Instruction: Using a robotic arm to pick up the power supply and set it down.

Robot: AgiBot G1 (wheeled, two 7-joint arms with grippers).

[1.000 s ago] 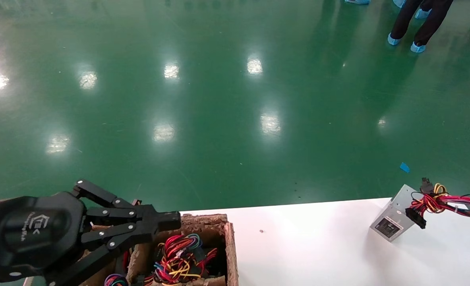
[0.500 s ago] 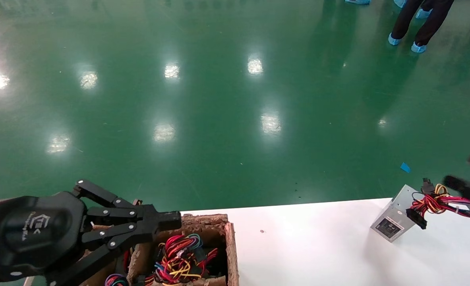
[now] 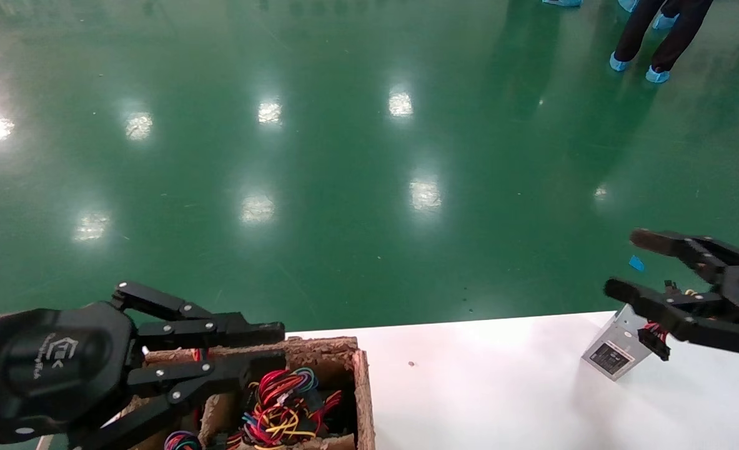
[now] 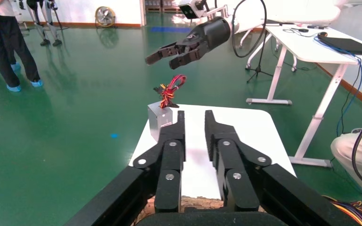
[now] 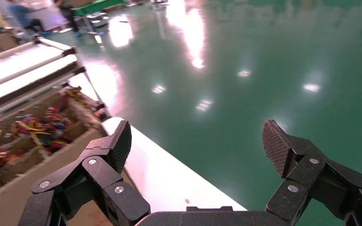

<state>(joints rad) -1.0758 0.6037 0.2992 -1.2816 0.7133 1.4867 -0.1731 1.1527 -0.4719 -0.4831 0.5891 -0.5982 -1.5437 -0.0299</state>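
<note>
Left gripper (image 3: 273,341) with fingers slightly parted over the brown crate (image 3: 338,350) of coloured wires, white table (image 3: 481,387), power supply (image 3: 619,350) resting at its far right corner, right gripper (image 3: 633,265) spread wide, raised above it

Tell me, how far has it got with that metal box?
One small silver-grey metal power supply box already stands on the white table. The right black pincer hangs open and empty above it. The left black pincer, slightly open, sits over the brown fibrous crate of wired units, none yet gripped.
</note>
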